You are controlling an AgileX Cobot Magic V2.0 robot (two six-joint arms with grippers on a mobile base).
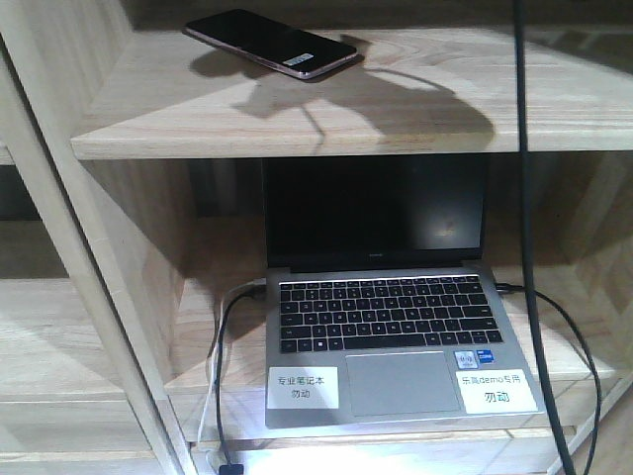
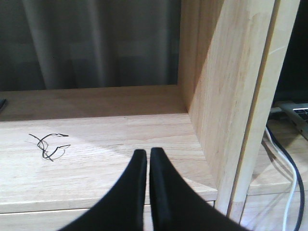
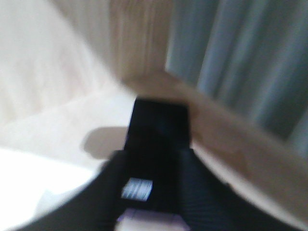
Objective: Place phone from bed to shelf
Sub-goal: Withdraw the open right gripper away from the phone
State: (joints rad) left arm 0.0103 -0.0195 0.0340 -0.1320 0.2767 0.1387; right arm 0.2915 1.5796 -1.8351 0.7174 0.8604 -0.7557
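While blurred in wrist view | right gripper (image 3: 154, 192) low over shelf (image 1: 415, 114) board, fingers spread either side of phone (image 3: 159, 144) | phone flat on upper board, at 12 o'clock from laptop (image 1: 386, 327) | left gripper (image 2: 147, 159) pressed together, holding nothing, over lower board.

Glossy black phone (image 1: 269, 43), pale wood shelf (image 1: 297, 124), grey laptop (image 1: 391, 336)

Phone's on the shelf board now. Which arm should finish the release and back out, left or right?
Right. In its blurred wrist view the right gripper straddles the phone, fingers either side of it on the shelf. The left gripper is shut over a bare board in another bay.
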